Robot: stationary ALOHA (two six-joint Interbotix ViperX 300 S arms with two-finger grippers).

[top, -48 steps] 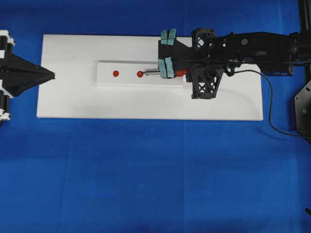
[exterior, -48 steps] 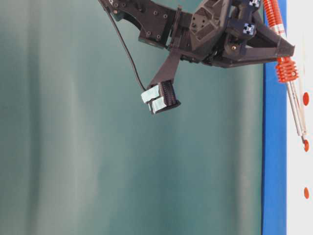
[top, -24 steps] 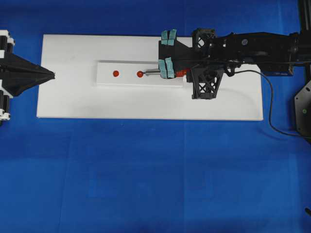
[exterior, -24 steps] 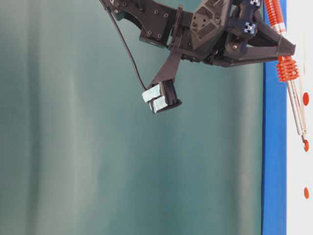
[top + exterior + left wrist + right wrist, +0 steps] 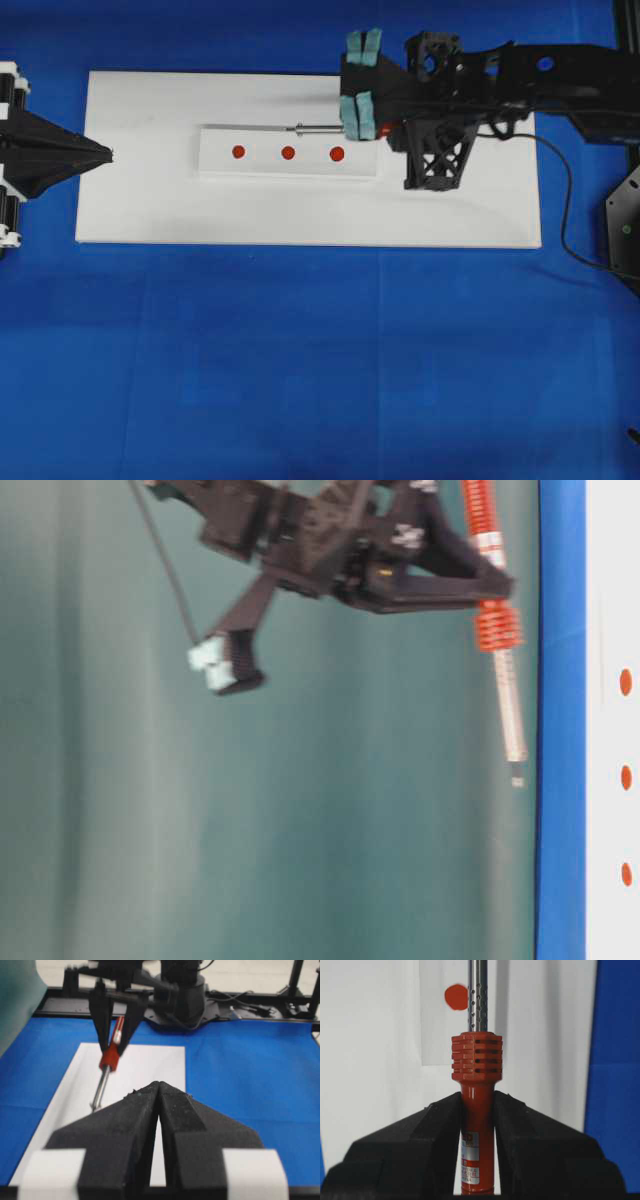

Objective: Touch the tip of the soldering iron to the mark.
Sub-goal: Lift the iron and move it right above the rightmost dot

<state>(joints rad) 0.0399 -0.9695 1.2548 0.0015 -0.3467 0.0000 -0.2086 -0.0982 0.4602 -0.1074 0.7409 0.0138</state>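
My right tool (image 5: pixel 476 1115) pinches the soldering iron (image 5: pixel 476 1067) by its handle, tip apparently lifted clear beside the mark (image 5: pixel 288 153), avoiding smearing.

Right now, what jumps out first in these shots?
The orange-red soldering iron, clamped in the right gripper over the far right part of the white board; at table level its tip hangs clear of the surface. Next, three red dots in a row on the white block, with the middle mark bare. The left gripper sits shut at the board's left edge.
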